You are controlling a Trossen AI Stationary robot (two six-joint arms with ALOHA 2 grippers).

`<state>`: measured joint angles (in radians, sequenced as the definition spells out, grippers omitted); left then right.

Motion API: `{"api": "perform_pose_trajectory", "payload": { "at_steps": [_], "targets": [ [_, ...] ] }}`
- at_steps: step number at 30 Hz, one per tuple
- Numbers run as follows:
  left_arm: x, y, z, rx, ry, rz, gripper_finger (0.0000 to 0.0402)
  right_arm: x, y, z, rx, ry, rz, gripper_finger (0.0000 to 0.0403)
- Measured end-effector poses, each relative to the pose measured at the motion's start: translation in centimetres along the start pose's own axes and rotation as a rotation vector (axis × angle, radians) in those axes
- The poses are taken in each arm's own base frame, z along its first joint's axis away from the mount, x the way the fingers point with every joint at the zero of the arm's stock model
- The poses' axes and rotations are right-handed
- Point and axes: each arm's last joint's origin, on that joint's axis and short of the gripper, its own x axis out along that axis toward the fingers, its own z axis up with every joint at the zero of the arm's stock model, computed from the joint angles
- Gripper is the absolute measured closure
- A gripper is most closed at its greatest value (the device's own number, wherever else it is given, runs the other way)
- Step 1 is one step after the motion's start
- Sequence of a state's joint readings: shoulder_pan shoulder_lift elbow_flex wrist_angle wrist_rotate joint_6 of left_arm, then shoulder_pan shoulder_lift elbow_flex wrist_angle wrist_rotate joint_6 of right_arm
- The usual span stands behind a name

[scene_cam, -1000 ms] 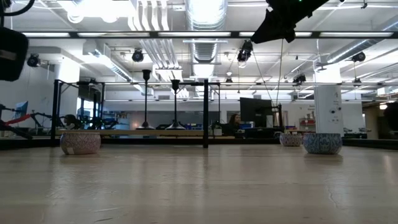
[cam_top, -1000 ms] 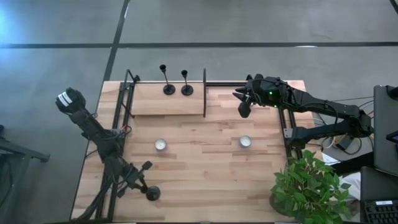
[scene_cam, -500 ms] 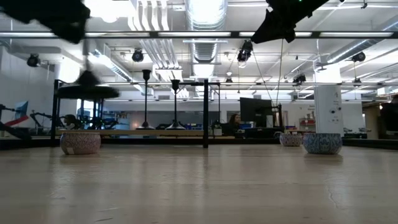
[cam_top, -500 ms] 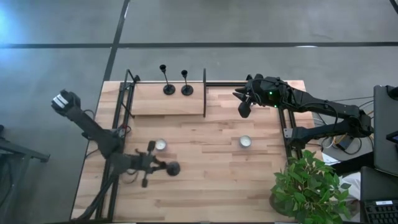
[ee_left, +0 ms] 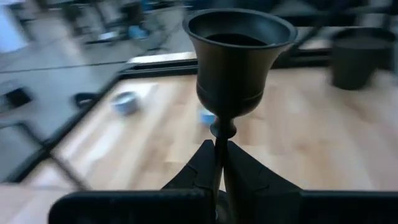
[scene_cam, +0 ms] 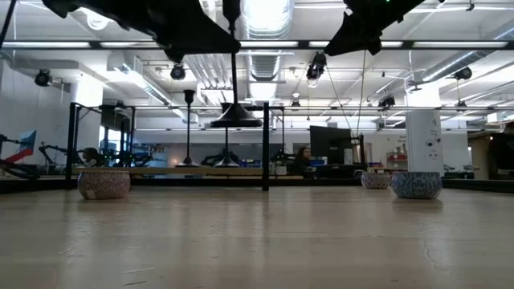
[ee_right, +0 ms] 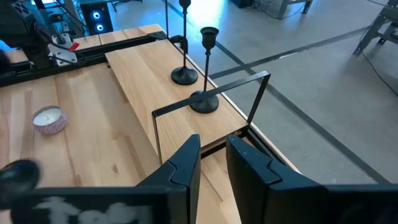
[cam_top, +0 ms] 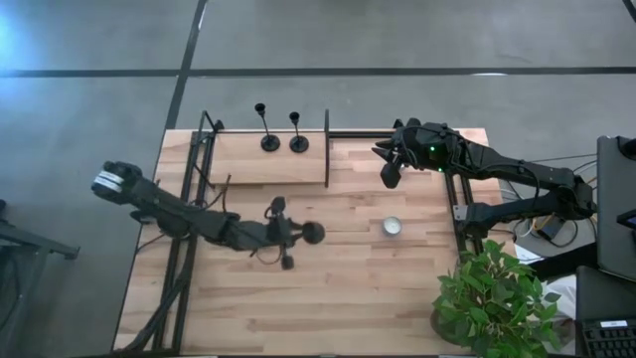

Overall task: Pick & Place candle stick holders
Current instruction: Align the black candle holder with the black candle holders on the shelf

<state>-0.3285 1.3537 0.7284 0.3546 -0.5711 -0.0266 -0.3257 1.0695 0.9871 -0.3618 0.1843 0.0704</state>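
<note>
left claw (cam_top: pixel 281 233) swung inward, gripping holder (cam_top: pixel 311 233)

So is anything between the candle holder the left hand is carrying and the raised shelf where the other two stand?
Nothing visible blocks it. The left hand carries the candle holder above the table, in front of the raised shelf. The other two holders stand at the shelf's back.

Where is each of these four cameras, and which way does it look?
High: overhead, looking straight down; table, both arms.
Low: at table height, looking level into the room; arms enter from above.
Left wrist: on the left arm, looking past its fingers gripping a holder.
Right wrist: on the right arm, fingers below, facing the shelf.
Shared: the high and right wrist views both show two shelf holders.
</note>
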Motion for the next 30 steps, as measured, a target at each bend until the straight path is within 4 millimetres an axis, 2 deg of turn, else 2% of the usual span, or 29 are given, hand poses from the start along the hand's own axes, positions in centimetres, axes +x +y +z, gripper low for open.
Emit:
{"api": "perform_pose_trajectory", "payload": {
  "at_steps": [5, 14, 21, 30],
  "targets": [
    [-0.7, 1.5, -0.2, -0.057, -0.001, 0.133, 0.0384, 0.0, 0.0, 0.0, 0.000, 0.000, 0.000, 0.0319],
    [-4.0, 4.1, -1.5, -0.113, 0.079, 0.309, 0.0384, 0.0, 0.0, 0.0, 0.000, 0.000, 0.000, 0.0312],
    [-6.1, 6.9, -2.1, -0.193, 0.114, 0.458, 0.0384, 0.0, 0.0, 0.0, 0.000, 0.000, 0.000, 0.0325],
    [-7.7, 10.6, -3.1, -0.264, 0.110, 0.614, 0.0384, 0.0, 0.0, 0.0, 0.000, 0.000, 0.000, 0.0339]
  ]
}}
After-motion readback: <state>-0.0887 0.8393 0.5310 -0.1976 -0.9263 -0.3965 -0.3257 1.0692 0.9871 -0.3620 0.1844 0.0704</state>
